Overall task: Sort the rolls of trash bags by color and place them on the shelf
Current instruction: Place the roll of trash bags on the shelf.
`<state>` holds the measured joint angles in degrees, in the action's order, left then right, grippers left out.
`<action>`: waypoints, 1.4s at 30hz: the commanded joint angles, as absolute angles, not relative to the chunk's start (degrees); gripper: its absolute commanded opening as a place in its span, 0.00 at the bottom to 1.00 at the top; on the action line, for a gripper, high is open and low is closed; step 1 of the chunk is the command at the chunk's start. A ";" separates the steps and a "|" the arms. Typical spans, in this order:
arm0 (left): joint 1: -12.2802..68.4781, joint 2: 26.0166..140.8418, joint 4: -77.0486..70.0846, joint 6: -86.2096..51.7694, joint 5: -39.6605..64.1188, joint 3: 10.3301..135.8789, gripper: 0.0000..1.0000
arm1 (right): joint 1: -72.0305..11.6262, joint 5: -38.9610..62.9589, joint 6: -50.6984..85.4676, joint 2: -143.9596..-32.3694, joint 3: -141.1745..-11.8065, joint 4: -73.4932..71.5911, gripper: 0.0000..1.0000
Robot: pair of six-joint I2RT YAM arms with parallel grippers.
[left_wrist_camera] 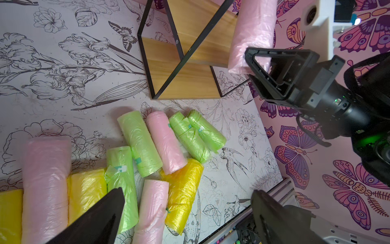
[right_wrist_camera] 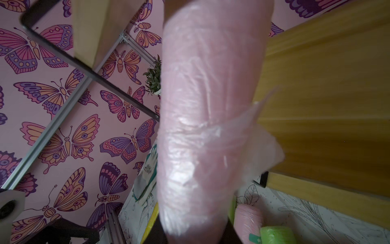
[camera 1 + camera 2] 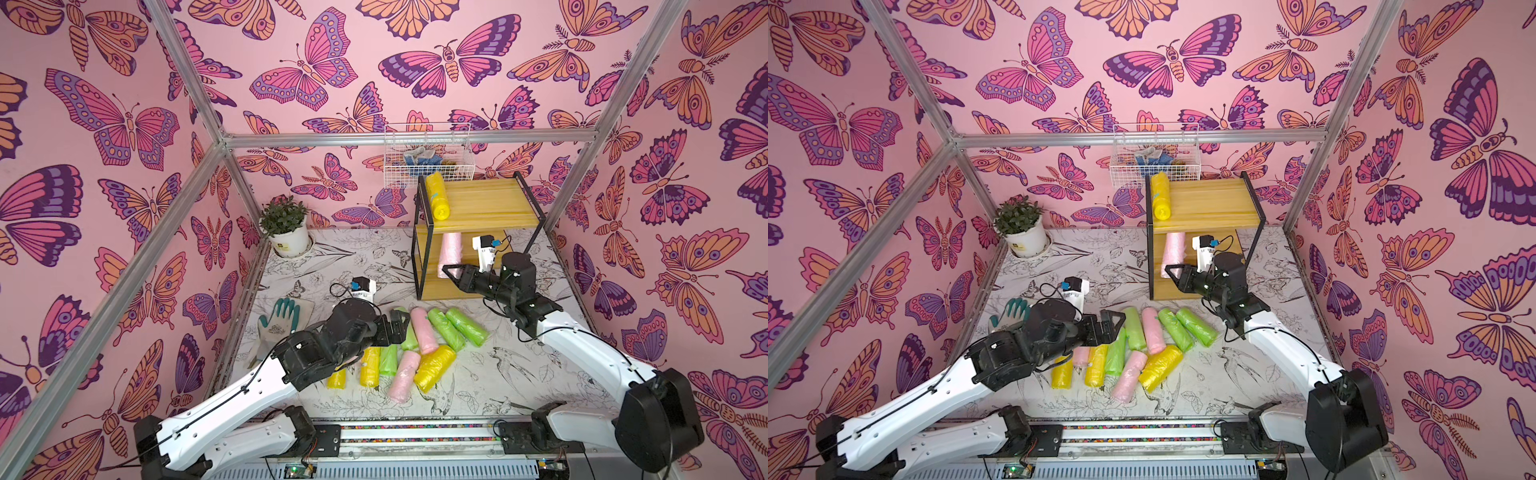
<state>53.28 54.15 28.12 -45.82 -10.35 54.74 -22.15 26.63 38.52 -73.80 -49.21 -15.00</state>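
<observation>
Pink roll could slip off shelf.
Right jaws clamp its near end in the air; left jaws wide open, empty.

— What are you seeing around the cell?
— I'm looking at pink walls covered in purple and orange butterflies, with silver aluminium bars framing them. Soft, even light is falling everywhere.
— And below?
— I'm seeing a pale tabletop printed with line-drawn flowers and birds. A potted plant is sitting far left; a white wire basket is hanging at the far wall.
</observation>
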 commanded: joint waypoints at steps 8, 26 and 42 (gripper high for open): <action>53.53 55.06 29.49 -44.10 -12.13 56.42 1.00 | -20.50 35.36 46.29 -79.37 -49.58 -28.40 0.00; 53.53 55.37 29.72 -44.21 -12.29 55.77 1.00 | -18.65 45.00 48.24 -89.42 -59.57 -24.92 0.00; 53.53 54.58 29.79 -44.04 -12.91 54.93 1.00 | -17.15 41.22 39.51 -94.57 -67.66 -7.96 0.03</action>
